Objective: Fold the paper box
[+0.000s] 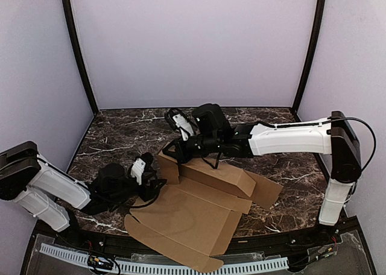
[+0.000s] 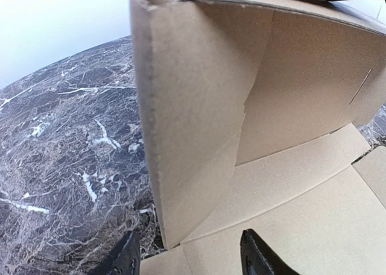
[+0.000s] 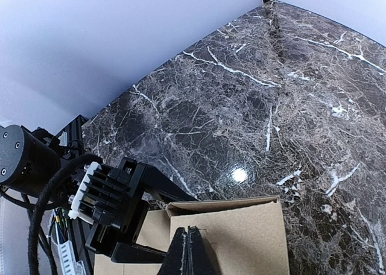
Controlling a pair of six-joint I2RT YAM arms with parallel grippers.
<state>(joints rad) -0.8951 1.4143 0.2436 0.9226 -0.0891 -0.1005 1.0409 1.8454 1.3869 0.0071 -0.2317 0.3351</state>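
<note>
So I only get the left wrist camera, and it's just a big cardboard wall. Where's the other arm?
Observer: The right arm reaches in from the right, over the paper box. Its tip is at the top of the box's raised part.
Operator: Is it pinching the cardboard?
Observer: Its jaws are shut, with the fingertips at the raised cardboard's top edge. I can't tell whether any cardboard is caught between them.
Operator: Is the whole box on the table?
Observer: No. Its big flat panel sticks out past the near edge of the table.
</note>
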